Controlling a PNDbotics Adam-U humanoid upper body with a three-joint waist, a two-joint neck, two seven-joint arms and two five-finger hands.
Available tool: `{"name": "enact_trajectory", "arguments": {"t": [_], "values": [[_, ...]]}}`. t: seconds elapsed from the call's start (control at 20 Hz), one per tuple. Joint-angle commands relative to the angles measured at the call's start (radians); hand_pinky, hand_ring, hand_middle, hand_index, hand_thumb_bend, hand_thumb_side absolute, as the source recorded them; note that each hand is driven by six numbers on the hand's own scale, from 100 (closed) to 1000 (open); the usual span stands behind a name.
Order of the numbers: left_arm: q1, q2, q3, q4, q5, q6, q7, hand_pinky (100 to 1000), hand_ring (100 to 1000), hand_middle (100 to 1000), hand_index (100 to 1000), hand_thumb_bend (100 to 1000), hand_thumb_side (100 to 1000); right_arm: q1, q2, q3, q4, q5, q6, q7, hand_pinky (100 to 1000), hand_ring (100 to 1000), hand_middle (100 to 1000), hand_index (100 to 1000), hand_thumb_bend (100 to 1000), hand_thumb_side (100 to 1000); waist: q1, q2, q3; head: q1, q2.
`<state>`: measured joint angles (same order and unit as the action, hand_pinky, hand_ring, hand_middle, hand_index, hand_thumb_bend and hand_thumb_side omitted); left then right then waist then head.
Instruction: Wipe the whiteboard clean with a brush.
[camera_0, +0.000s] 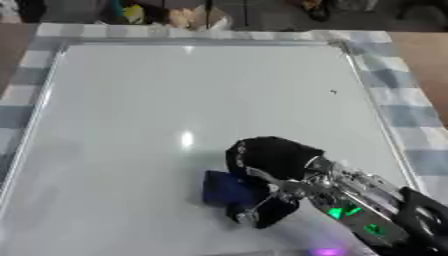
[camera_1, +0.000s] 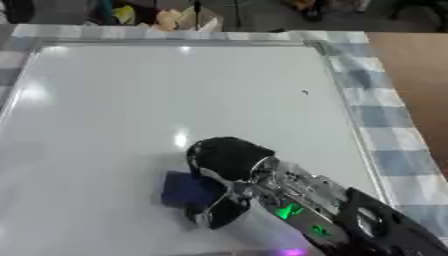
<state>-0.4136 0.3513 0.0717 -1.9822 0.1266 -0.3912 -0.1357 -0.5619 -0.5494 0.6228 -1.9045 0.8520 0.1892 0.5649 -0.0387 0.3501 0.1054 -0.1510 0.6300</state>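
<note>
Whiteboard (camera_0: 175, 100) lies flat on the checked-cloth tabletop (camera_0: 411, 115); the right hand (camera_0: 271, 160) curls around a dark blue brush (camera_0: 226, 189) pressed on its lower part.

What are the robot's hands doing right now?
Right hand: closed around the blue brush, on the whiteboard.
Left hand: not in view.
</note>
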Motion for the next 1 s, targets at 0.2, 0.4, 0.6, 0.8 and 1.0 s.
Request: {"name": "enact_trajectory", "arguments": {"t": [0.2,0.4,0.6,0.8,1.0], "values": [[-0.008,0.009,-0.001,-0.018,0.001,0.002,-0.004,415,582,552,732,140,984,-0.006,-0.005,-0.007,-0.003,-0.011,0.002,-0.012,633,812,575,100,232,296,0.004,-0.015,-0.001,-0.001,-0.012],[-0.009,0.010,-0.001,-0.018,0.002,0.002,-0.003,414,582,552,732,140,985,-0.007,-0.005,-0.007,-0.005,-0.015,0.003,-0.016,632,808,570,100,205,286,0.004,-0.015,-0.002,-0.001,-0.013],[-0.009,0.010,-0.002,-0.018,0.004,0.003,-0.004,414,582,552,732,141,985,-0.008,-0.009,-0.010,-0.010,-0.022,0.006,-0.017,629,802,562,100,179,276,0.004,-0.017,-0.003,-0.001,-0.014],[-0.007,0.009,-0.003,-0.018,0.005,0.005,-0.006,412,581,551,732,141,985,-0.008,-0.014,-0.015,-0.018,-0.032,0.012,-0.021,626,799,556,100,142,274,0.005,-0.018,-0.004,-0.002,-0.016],[-0.007,0.010,-0.002,-0.018,0.007,0.004,-0.006,411,582,552,732,141,984,-0.009,-0.022,-0.021,-0.032,-0.042,0.017,-0.023,625,797,553,100,134,275,0.006,-0.019,-0.005,-0.002,-0.015]]}}
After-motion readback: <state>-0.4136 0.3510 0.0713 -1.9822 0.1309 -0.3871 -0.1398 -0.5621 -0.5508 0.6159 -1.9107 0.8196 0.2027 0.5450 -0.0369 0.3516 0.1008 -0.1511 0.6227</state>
